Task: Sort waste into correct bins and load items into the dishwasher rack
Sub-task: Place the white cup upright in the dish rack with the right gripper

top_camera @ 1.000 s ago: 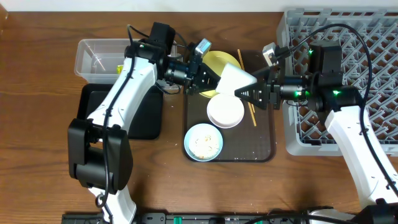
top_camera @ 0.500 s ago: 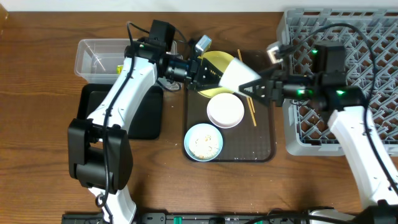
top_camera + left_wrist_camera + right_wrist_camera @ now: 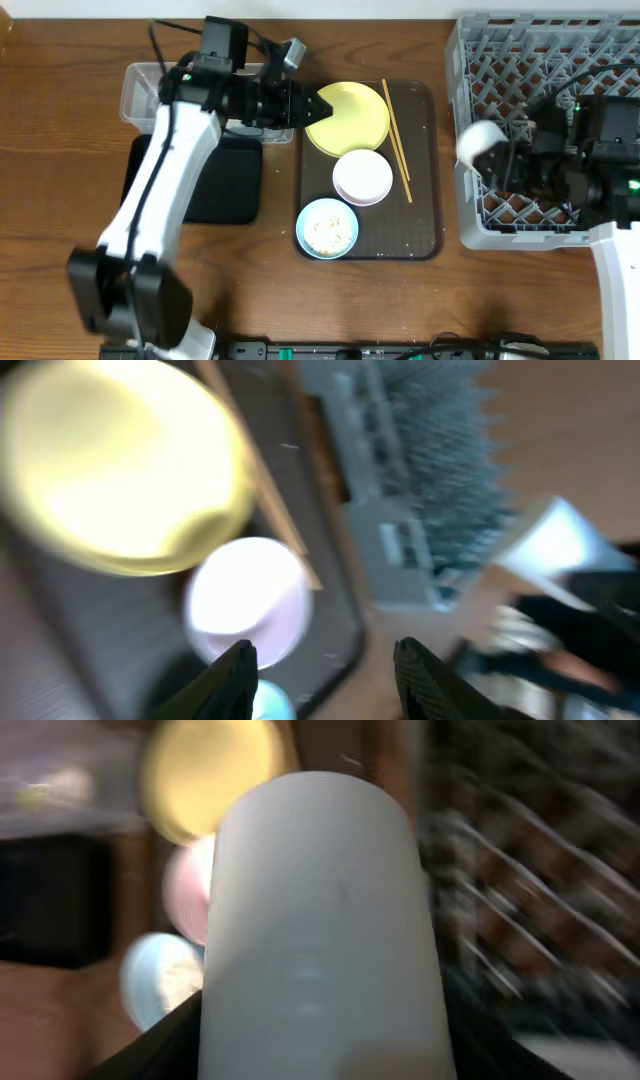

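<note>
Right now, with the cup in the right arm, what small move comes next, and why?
Probably shift the cup a bit further right, over the grid of the dishwasher rack, then lower it. The right end effector holds it above the rack's left wall, so releasing here could tip it off the rim.

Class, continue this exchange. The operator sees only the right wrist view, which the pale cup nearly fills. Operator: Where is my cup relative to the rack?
Observer: Overhead, the cup, held in the right gripper, sits about over the left wall of the dishwasher rack.
Operator: Where is the left gripper?
Observer: The left gripper is open and empty, at the left edge of the yellow plate.
Operator: Any chopsticks to load?
Observer: Yes, the chopsticks lie on the brown tray, just right of the plate.
</note>
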{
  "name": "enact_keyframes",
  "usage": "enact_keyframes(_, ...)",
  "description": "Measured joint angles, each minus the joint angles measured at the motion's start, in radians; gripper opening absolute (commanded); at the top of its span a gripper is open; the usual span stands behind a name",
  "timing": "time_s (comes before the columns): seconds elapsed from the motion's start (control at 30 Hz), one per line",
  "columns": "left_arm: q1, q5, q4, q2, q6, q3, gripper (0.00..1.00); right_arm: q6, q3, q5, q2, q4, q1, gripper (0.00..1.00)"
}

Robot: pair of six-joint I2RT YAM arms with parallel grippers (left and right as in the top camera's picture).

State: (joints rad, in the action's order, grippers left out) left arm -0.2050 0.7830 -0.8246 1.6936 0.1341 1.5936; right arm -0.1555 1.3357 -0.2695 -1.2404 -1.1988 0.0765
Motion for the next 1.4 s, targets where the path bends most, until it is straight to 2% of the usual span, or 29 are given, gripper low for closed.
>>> enact_keyframes(0.23,-0.034,-0.391,-0.127,-0.074,-0.002,0.008,0.49,-0.061,0.009,0.215,-0.019,-0.174,0.0,0.52)
enact_keyframes(0.43,-0.034,-0.556,-0.163,-0.068,-0.003,0.008,0.49,-0.08,0.01,0.293,-0.127,-0.214,0.004,0.53)
enact_keyframes(0.8,-0.034,-0.618,-0.163,-0.068,-0.004,0.008,0.49,-0.083,0.01,0.325,-0.345,-0.21,0.012,0.57)
enact_keyframes(0.87,-0.034,-0.622,-0.163,-0.068,-0.004,0.008,0.49,-0.083,0.01,0.327,-0.375,-0.203,0.012,0.64)
enact_keyframes(0.97,-0.034,-0.626,-0.164,-0.068,-0.004,0.008,0.49,-0.092,0.01,0.329,-0.404,-0.199,0.012,0.81)
enact_keyframes(1.07,-0.034,-0.627,-0.163,-0.068,-0.004,0.008,0.49,-0.087,0.01,0.329,-0.422,-0.199,0.012,0.85)
enact_keyframes(1.3,-0.034,-0.629,-0.163,-0.068,-0.004,0.008,0.5,-0.085,0.012,0.33,-0.434,-0.176,0.012,0.87)
enact_keyframes(1.4,-0.034,-0.63,-0.164,-0.068,-0.004,0.008,0.5,-0.081,0.05,0.323,-0.435,-0.184,0.012,0.85)
